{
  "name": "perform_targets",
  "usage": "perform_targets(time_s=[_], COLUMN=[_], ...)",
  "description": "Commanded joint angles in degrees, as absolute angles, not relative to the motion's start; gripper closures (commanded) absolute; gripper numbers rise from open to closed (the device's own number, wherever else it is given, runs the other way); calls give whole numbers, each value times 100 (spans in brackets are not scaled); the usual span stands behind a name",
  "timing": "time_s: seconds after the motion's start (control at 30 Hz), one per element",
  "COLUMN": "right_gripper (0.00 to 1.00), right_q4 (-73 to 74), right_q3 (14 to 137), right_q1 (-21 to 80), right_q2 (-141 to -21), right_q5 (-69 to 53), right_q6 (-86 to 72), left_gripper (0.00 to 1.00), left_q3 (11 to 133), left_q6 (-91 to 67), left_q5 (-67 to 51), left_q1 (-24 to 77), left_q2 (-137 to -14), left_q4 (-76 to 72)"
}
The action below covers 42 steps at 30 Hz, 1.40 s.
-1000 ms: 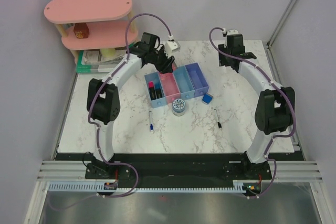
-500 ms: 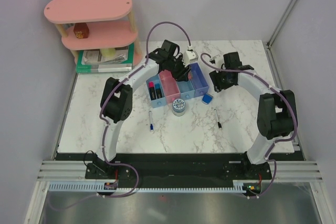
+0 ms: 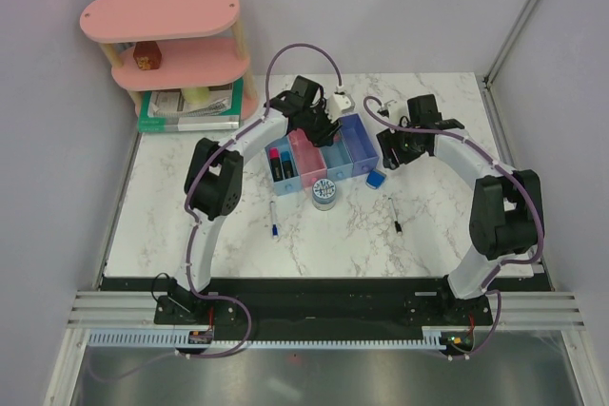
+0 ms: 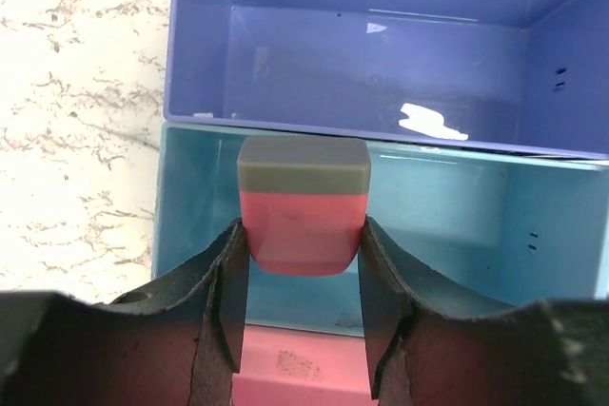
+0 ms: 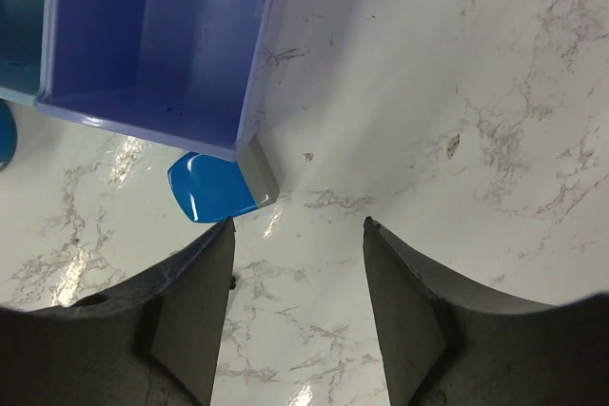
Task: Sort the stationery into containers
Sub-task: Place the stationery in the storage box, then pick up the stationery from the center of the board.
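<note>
Far left at the back stands a pink oval-tiered shelf (image 3: 162, 16) with a small red-brown box (image 3: 146, 54) on its middle tier, and a green-edged stack of books (image 3: 187, 113) tucked at its foot. Out on the white marble table (image 3: 181, 225), a white pen with a blue cap (image 3: 273, 218) lies by itself, in front of the row of four narrow plastic bins. The first light blue bin (image 3: 279, 166) has two black markers (image 3: 281, 164) lying in it. Next come the pink bin (image 3: 306, 161), the second light blue bin (image 3: 335, 154) and the darker blue bin (image 3: 358, 145), all side by side and touching. The left gripper (image 3: 319, 130) hangs over the middle of that row. Its wrist view shows the jaws clamped on a pink eraser with a grey end (image 4: 303, 192), held above the second light blue bin. Just in front of the bins sits a round blue-and-white tin (image 3: 324, 193). To its right a small blue block (image 3: 375, 179) lies on the marble, and the right wrist view shows its grey end against the near corner of the darker blue bin. The right gripper (image 5: 297, 235) hovers above the bare marble just beside that block, jaws spread apart and holding nothing. Further forward on the right, a thin white pen with a black cap (image 3: 394, 214) lies well apart from the bins.
</note>
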State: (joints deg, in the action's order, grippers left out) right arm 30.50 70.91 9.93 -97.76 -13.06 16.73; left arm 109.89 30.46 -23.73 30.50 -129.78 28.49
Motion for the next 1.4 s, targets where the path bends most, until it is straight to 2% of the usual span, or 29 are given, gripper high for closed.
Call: perform_targets(time_s=[0.0, 0.03, 0.13, 0.17, 0.23, 0.27, 0.37, 0.7, 0.87, 0.97, 1.17, 1.37], right_gripper=[36, 36, 35, 35, 34, 35, 34, 34, 32, 31, 29, 28], right_q4=[3032, 3032, 3006, 2988, 2945, 2944, 2927, 2979, 3173, 3225, 3243, 3085], right_q3=[7075, 7066, 7137, 7154, 7233, 7277, 7444, 7577, 7401, 7278, 7111, 7137], right_q1=[993, 984, 984, 993, 984, 993, 984, 984, 1019, 1028, 1142, 1459], right_q2=[-9729, -9764, -9817, -9835, -9896, -9914, -10019, -10134, -10160, -10187, -10380, -10661], right_q5=[-1635, -1661, -1644, -1626, -1565, -1556, -1512, -1616, -1872, -1977, -2144, -1961], right_q6=[1714, 1705, 1661, 1661, 1635, 1626, 1573, 1547, 1898, 2144, 2425, 2523], left_gripper=[97, 95, 75, 60, 47, 38, 30, 21, 18, 18, 18, 19], left_q3=[10898, 10907, 10881, 10872, 10872, 10872, 10881, 10960, 10600, 10197, 8608, 7832], left_q6=[3094, 3094, 3120, 3120, 3120, 3111, 3085, 2909, 2944, 2979, 3190, 3173], left_q5=[-2057, -2022, -1960, -1969, -1969, -1969, -1960, -2048, -1986, -1978, -1635, -1521], left_q1=[3067, 3067, 3067, 3067, 3076, 3067, 3067, 3067, 3067, 3067, 3067, 3067], left_q2=[-12990, -13016, -13034, -13034, -13025, -12982, -12868, -12112, -11146, -10646, -9924, -9773], left_q4=[2716, 2716, 2725, 2725, 2725, 2725, 2725, 2733, 2953, 3181, 3278, 3296])
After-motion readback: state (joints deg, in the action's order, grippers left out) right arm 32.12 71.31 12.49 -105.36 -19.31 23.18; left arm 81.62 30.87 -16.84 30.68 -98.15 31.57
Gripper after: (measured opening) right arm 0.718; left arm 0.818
